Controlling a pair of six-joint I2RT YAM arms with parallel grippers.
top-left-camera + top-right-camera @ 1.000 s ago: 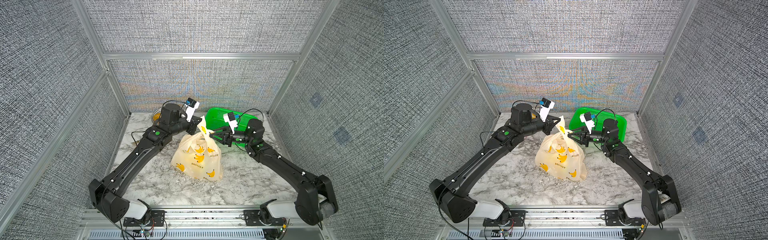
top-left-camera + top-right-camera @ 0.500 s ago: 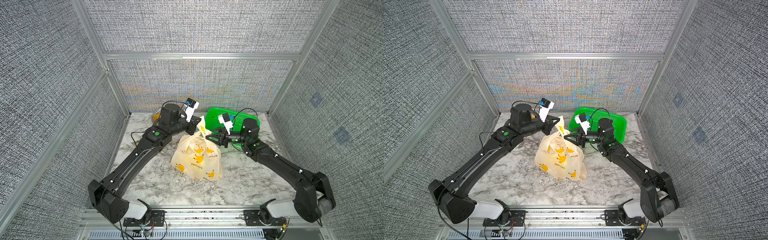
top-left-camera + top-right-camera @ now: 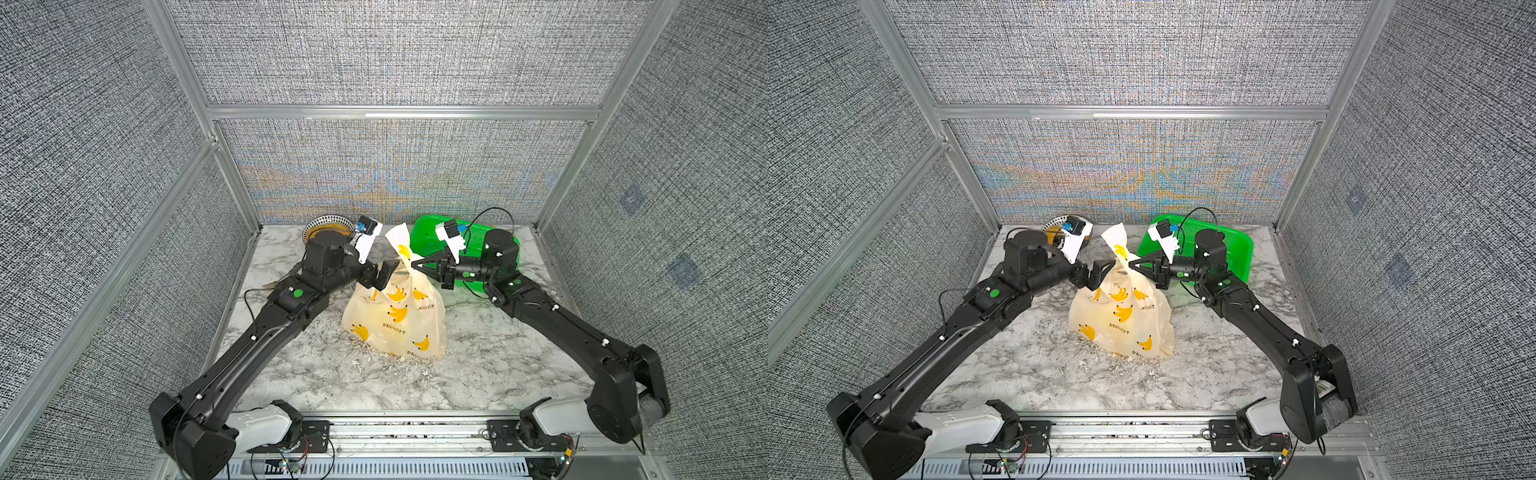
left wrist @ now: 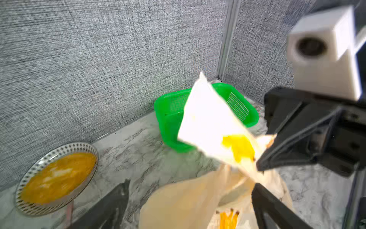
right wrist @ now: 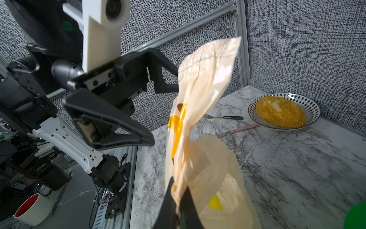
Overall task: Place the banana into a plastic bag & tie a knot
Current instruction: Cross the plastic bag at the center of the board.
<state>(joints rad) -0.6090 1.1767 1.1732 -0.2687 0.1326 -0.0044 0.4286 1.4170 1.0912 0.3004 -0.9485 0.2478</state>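
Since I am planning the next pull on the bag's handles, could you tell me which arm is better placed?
Probably the right: the right gripper is shut on the neck of the plastic bag, below the upright handle strip. The left gripper stands open beside it, holding nothing, and must regrasp.

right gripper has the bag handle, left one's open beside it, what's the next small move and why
Probably close the left gripper on the neck of the plastic bag: its jaws stand open beside it, while the right gripper is shut on the handle strip, so tightening likely needs a second grip.
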